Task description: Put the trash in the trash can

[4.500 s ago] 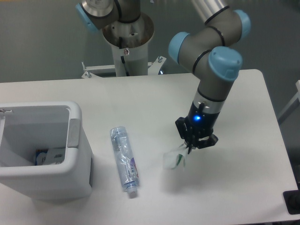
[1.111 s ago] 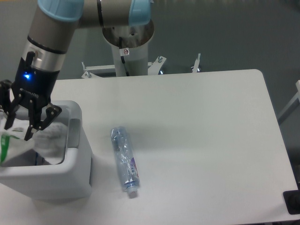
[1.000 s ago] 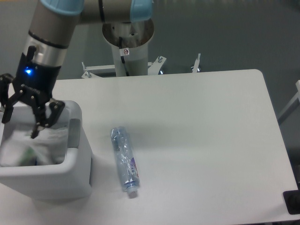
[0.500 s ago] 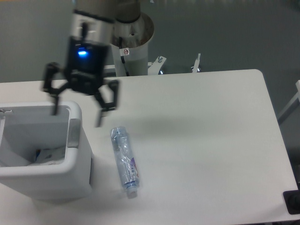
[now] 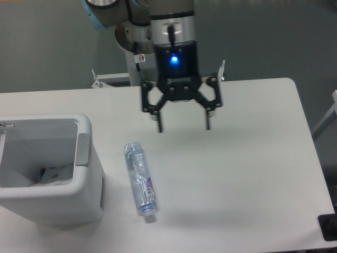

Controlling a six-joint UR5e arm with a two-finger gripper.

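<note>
The trash (image 5: 54, 174), a crumpled white wrapper, lies at the bottom of the trash can (image 5: 84, 197), a boxy white bin at the table's left front. My gripper (image 5: 184, 127) hangs open above the middle of the table, well to the right of the bin, with nothing between its fingers (image 5: 159, 125).
A crushed clear plastic bottle (image 5: 140, 181) lies on the white table (image 5: 253, 174) just right of the bin, below and left of my gripper. The arm's base column (image 5: 138, 63) stands behind the table's far edge.
The wrapper, carried from the table's right to above the bin, was let go and dropped inside. My gripper opened, then swung right from the bin to mid-table.
</note>
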